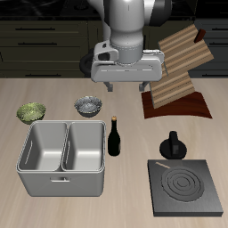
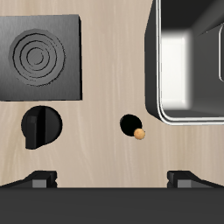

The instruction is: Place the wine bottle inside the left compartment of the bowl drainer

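One wine bottle (image 1: 114,136) is standing upright on the wooden worktop (image 1: 53,89), just beside the outer wall of the bowl drainer (image 1: 62,181), at about three o'clock from that basin in the exterior view. There is one bowl drainer, with two wells side by side, both showing bare metal. Also counted: one small metal bowl (image 1: 87,106) and one green leafy bowl (image 1: 32,112) sitting behind the drainer, one squat black knobbed object (image 1: 172,147), one dark square burner plate (image 1: 185,188) with concentric rings, and one slatted wooden rack (image 1: 178,73) leaning at the back. The drainer is sitting close to the worktop's front edge, and the burner plate is nearly reaching that edge too. A strip of bare wood is lying between the bottle and the knobbed object, so the bottle is standing apart from everything except the drainer wall next to it. The gripper (image 1: 125,86) is hanging above the worktop, farther back than the bottle and well above it, touching nothing. In the wrist view the bottle (image 2: 133,128) is appearing top-down as a dark disc with a small tan cap, lying ahead of the gap between the two black fingertips (image 2: 39,179), beside the drainer's corner (image 2: 166,114). The jaws are spread wide, with nothing between them.
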Available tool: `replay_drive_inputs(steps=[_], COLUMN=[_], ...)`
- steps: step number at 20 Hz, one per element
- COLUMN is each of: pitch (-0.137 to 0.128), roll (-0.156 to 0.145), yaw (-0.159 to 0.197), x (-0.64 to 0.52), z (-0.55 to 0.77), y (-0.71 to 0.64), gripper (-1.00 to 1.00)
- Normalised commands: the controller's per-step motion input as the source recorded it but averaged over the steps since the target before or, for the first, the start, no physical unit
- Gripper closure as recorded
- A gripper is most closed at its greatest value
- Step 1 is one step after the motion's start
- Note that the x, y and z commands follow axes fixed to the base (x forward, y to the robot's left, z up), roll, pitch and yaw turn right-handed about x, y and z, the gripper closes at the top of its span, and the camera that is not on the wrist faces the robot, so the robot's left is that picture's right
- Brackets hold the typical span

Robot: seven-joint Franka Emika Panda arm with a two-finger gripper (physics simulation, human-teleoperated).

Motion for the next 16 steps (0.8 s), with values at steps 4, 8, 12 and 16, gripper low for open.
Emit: replay_drive_inputs(steps=[4, 8, 12, 16], pitch=[-0.007, 0.028, -0.002, 0.001], roll=[-0.042, 0.013, 0.026, 0.027], yaw=[-0.014, -0.021, 0.020, 0.039], x=[0.21, 0.09, -0.06, -0.07], z=[-0.03, -0.12, -0.09, -0.22], y=[-0.18, 0.03, 0.14, 0.17], gripper=[-1.00, -1.00, -1.00, -1.00])
